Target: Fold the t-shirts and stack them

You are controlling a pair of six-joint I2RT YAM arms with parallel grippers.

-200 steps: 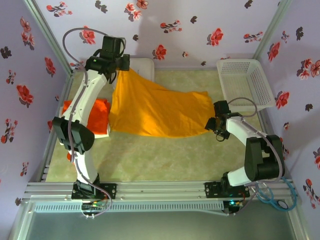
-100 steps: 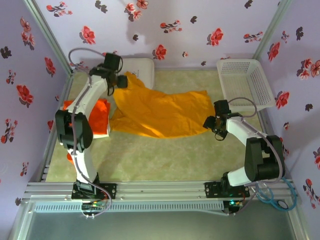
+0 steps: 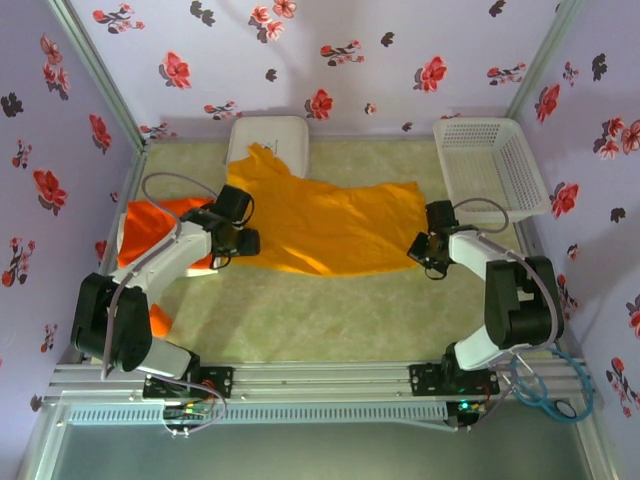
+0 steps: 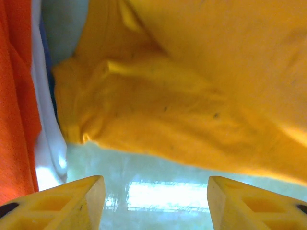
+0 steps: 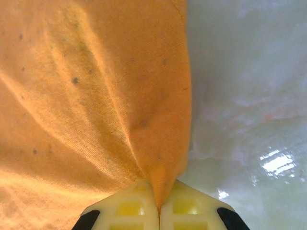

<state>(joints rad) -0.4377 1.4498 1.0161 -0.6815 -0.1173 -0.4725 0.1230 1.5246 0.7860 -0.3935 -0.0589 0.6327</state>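
Since 0.5 s ago the left arm has swung back from the far-left corner. The left end effector (image 3: 236, 241) now sits low at the left edge of the mustard t-shirt (image 3: 330, 225), fingers apart with nothing between them. The shirt has settled flatter across mid-table (image 3: 300, 310), its far corner lapping onto the white box (image 3: 285, 130). The right end effector (image 3: 428, 254) is pinched together on a fold at the shirt's right edge. The red-orange t-shirt (image 3: 140, 218) lies at table left, partly hidden under the left arm. The white t-shirt (image 4: 48, 143) shows as a blurred strip between the red-orange and the mustard. The lattice basket (image 3: 490, 160) stands far right, apart from the cloth.
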